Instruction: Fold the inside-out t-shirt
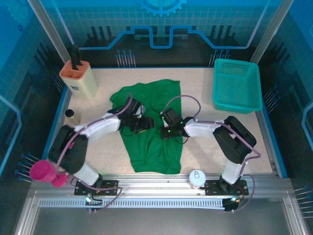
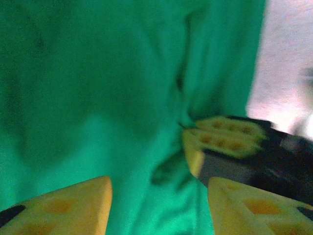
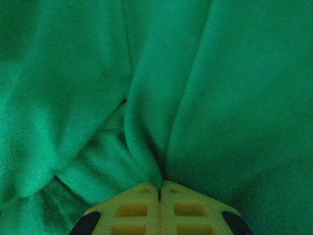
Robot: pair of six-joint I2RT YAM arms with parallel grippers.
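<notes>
T-shirt (image 1: 151, 142): green, spread mid-table.
Right gripper (image 3: 160, 188): closed, a shirt fold pinched.
Left gripper (image 2: 159, 196): held open above cloth.
Beige holder (image 1: 78, 83): far left, black-handled tool (image 1: 75, 56) stood inside.
Teal mesh basket (image 1: 218, 83): far right.

The pale speckled table (image 1: 112, 152) carries the inside-out t-shirt (image 1: 151, 147), rumpled from its middle to near the near edge. A teal mesh basket (image 1: 236, 85) stands in the far right corner, a beige holder (image 1: 78, 78) in the far left corner, and a small jar (image 1: 70, 114) by the left edge.
</notes>
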